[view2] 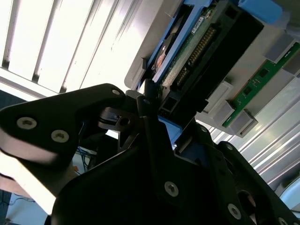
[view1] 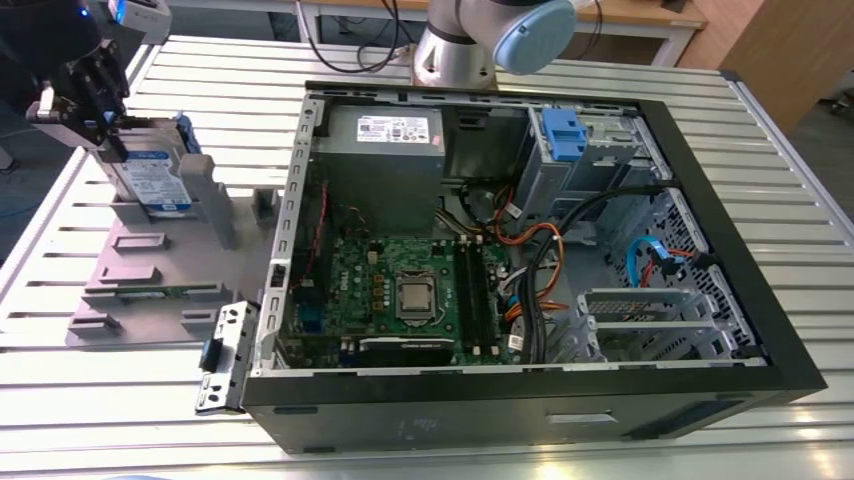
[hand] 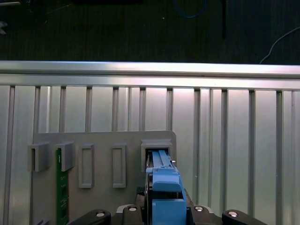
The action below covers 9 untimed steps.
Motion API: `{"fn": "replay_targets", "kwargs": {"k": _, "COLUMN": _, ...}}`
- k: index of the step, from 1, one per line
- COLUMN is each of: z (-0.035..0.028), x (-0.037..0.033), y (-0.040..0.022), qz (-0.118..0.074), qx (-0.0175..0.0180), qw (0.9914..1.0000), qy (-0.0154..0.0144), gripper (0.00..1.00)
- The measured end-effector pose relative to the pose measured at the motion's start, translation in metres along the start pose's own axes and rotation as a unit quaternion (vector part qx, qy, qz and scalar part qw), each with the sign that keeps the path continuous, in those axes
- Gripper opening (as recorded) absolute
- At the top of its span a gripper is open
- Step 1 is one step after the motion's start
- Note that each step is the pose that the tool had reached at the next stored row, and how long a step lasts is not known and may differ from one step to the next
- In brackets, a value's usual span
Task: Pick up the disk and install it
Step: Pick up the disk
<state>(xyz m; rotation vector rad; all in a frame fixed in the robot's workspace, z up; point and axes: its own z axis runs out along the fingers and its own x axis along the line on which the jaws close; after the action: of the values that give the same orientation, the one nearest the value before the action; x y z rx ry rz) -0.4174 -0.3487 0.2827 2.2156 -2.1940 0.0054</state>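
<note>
The disk (view1: 150,175) is a flat silver hard drive with a blue-and-white label and blue plastic rails on its edges. It stands on edge at the far corner of a grey slotted fixture (view1: 147,270), at the exterior view's left. The claw (view1: 118,140) is pressed onto the disk's upper end, pinching it from both flat sides. In the first wrist view the blue rail (hand: 165,197) sits directly over one slot of the fixture; whether the drive rests in it I cannot tell. A green memory module (hand: 59,187) lies in another slot. The bench (view1: 134,400) is ribbed aluminium. At the exterior view's right lies an open black computer case (view1: 534,410) with its motherboard (view1: 400,290), grey power supply (view1: 387,130) and a blue drive-bay latch (view1: 563,135). Beyond the bench stands a wooden desk (view1: 641,15).
</note>
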Motion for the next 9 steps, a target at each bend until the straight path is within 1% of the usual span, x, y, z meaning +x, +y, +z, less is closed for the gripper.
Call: {"fn": "replay_targets", "kwargs": {"k": 9, "z": -0.0006, "x": 0.0000, "y": 0.0000, "qz": 0.000, "qx": 0.0002, "qw": 1.00000, "qy": -0.0001, "gripper": 0.36}}
